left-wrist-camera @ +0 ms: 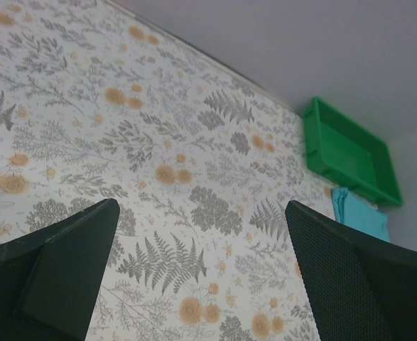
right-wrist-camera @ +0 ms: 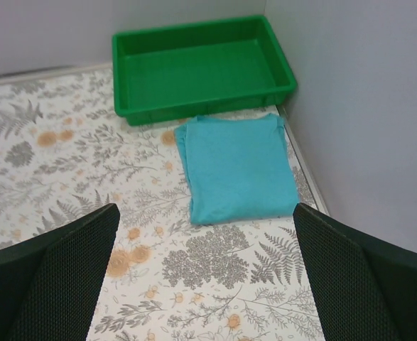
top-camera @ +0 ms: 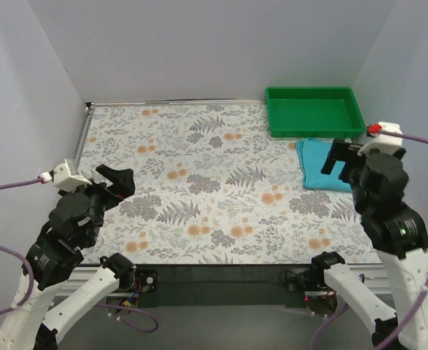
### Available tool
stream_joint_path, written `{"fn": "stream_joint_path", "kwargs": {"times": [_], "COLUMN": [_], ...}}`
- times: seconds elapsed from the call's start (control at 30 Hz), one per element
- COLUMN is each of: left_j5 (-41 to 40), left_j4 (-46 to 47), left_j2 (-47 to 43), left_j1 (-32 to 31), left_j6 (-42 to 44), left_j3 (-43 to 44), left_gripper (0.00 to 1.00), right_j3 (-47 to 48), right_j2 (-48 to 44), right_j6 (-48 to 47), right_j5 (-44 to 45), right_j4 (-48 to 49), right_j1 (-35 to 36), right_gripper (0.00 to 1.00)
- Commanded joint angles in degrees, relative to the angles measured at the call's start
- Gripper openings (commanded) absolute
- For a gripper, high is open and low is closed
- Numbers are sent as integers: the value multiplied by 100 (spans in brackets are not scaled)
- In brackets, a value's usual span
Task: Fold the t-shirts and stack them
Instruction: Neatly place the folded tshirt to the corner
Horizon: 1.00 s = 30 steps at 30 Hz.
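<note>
The turquoise-blue t-shirt (top-camera: pixel 317 164) lies folded into a flat rectangle at the table's right side, just in front of the green tray. It fills the middle of the right wrist view (right-wrist-camera: pixel 236 167) and shows at the far right edge of the left wrist view (left-wrist-camera: pixel 361 213). My right gripper (top-camera: pixel 335 157) hovers above the shirt's near end, open and empty (right-wrist-camera: pixel 204 273). My left gripper (top-camera: pixel 119 181) is raised over the table's left side, open and empty (left-wrist-camera: pixel 201 266), far from the shirt.
A green plastic tray (top-camera: pixel 313 111) stands empty at the back right corner, also in the right wrist view (right-wrist-camera: pixel 201 67) and the left wrist view (left-wrist-camera: pixel 350 153). The floral tablecloth (top-camera: pixel 199 182) covers the table. Grey walls close in on three sides.
</note>
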Motion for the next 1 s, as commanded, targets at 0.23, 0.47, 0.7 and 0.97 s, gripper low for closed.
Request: {"fn": "stream_joint_path", "kwargs": {"times": [0.23, 0.47, 0.7, 0.97], "left_j5": [-568, -646, -646, -576], "left_j4": [915, 1144, 1390, 1478], "left_j2": [-900, -953, -725, -593], "left_j1": [-22, -13, -13, -13], "left_j6": [709, 394, 227, 95], "left_j3": [-503, -899, -1075, -1127], "left_gripper": [98, 98, 98, 98], "right_j3": [-1309, -1855, -1935, -1987], "right_j2": [-2446, -2958, -2888, -2984], "right_j6": [63, -359, -711, -711], "right_j5": [105, -211, -483, -677], "right_j4": [396, 748, 950, 1064], "right_j1": [-2, -11, -2, -11], "right_gripper": [98, 98, 98, 98]}}
